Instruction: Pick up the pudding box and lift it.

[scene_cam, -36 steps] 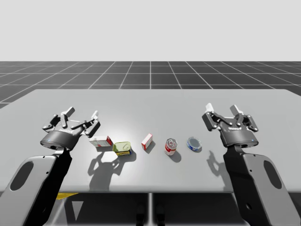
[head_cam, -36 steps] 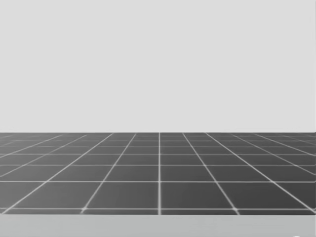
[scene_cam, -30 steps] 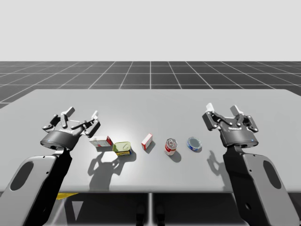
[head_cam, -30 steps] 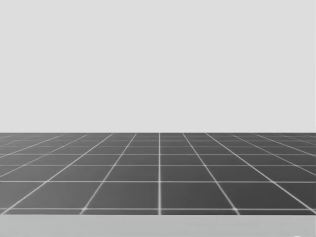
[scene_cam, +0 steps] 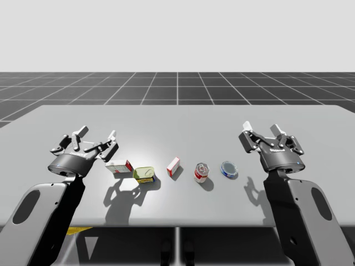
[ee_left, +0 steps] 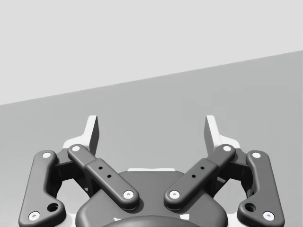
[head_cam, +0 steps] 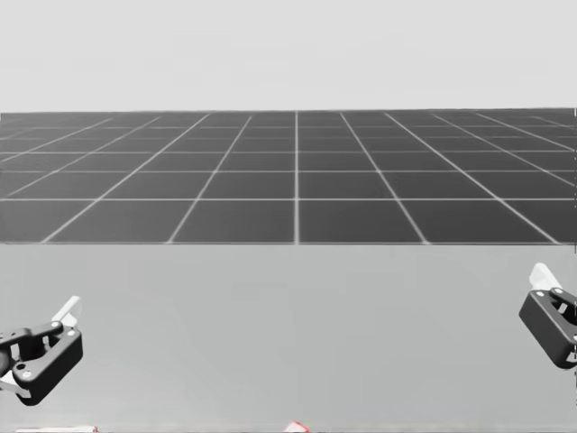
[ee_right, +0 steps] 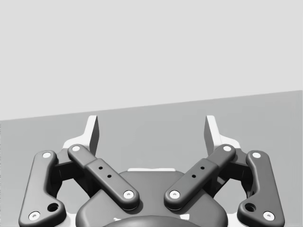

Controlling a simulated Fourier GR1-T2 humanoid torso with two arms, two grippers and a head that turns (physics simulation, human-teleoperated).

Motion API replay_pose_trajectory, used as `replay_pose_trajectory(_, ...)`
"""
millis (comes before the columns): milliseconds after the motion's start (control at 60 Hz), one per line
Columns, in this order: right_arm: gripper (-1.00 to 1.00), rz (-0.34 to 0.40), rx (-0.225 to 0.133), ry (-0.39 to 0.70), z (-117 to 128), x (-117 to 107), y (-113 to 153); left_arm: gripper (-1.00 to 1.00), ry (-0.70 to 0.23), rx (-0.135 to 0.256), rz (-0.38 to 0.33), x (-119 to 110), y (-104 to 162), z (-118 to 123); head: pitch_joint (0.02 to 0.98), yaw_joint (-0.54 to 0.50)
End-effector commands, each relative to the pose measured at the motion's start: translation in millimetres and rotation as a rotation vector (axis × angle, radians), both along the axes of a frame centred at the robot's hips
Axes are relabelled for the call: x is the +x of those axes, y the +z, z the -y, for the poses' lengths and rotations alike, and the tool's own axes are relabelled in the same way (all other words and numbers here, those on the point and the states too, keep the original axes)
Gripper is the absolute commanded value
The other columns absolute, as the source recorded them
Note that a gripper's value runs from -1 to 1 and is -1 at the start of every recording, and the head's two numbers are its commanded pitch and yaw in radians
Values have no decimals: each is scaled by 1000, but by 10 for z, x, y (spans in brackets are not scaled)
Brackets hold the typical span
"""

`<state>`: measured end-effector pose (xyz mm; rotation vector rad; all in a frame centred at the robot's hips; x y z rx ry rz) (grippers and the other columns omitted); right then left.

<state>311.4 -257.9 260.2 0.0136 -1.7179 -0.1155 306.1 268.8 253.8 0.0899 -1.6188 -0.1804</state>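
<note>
High view, left to right on the desk (scene_cam: 177, 119): left end effector (scene_cam: 97, 134), spread wide, near a flat red-and-white box (scene_cam: 119, 165); green tin (scene_cam: 144, 174); upright red-and-white box (scene_cam: 173, 165); red can (scene_cam: 201, 172); blue can (scene_cam: 229, 169); right end effector (scene_cam: 262, 128), also spread, well apart from both boxes. Which box holds pudding, I cannot tell.

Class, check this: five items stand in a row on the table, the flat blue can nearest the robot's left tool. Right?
No: the flat blue can is nearest the right tool, not the left, as the high view shows. The row of five on the table is correct.
</note>
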Motion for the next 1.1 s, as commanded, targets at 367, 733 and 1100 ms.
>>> replay_pose_trajectory(367,-1000,-44,-18,49,-35,-13,-23,-1000,6,4,-2,12,0,-21,718,216)
replay_pose_trajectory(733,-1000,-82,-29,92,-111,-21,-59,-1000,7,-7,-2,11,14,-36,835,411)
replay_pose_trajectory(1100,-1000,-88,-37,90,-124,-10,-75,-1000,-44,-157,-92,-304,301,64,821,414)
